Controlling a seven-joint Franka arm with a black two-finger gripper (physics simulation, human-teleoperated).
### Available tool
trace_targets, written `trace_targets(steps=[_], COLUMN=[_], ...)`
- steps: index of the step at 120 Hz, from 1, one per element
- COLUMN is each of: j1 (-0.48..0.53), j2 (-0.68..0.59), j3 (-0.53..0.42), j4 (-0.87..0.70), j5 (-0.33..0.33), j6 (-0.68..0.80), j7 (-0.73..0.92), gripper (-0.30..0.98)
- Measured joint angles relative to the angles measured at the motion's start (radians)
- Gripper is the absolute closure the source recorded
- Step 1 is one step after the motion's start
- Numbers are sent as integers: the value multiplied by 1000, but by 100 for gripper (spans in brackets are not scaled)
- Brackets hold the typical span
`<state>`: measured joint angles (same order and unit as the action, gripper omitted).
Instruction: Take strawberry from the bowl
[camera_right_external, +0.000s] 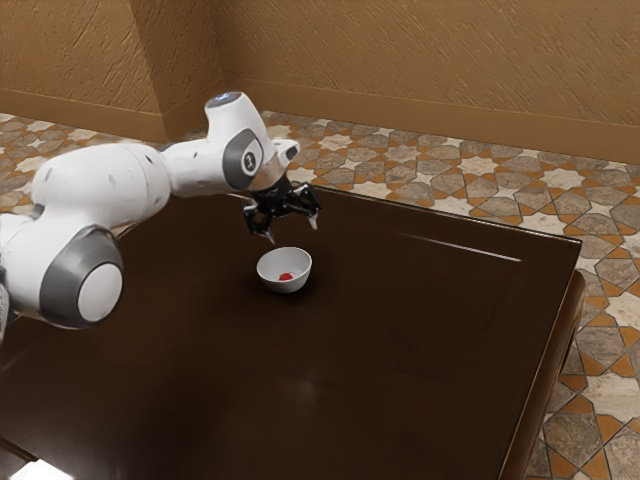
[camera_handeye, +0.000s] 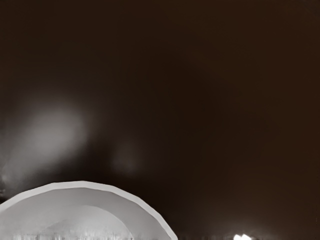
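Jaws: spread, near white bowl (camera_right_external: 284, 260) | contents: red strawberry (camera_right_external: 286, 277)

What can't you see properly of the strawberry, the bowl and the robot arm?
- Strawberry: exterior view, too small to make out its details.
- Bowl: wrist view, partly cut off by the lower edge.
- Robot arm: exterior view, its base end cut off by the left edge.

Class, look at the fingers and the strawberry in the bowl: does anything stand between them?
Nothing visible blocks a way in from above: the open fingers are higher than the bowl, whose top is uncovered. The bowl's white wall does surround the strawberry, so a low approach from the side would probably meet it.
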<state>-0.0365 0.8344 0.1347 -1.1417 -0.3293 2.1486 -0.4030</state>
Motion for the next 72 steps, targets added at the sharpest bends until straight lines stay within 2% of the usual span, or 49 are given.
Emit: trace_targets(steps=[18,41,72], j1=[0,0,0], j2=[12,3,6], j3=[7,42,45], j4=[-12,-61,-61], j5=[-36,-35,-35], j6=[-7,-77,-120], j7=[-121,-241,-354], gripper=[0,1,30])
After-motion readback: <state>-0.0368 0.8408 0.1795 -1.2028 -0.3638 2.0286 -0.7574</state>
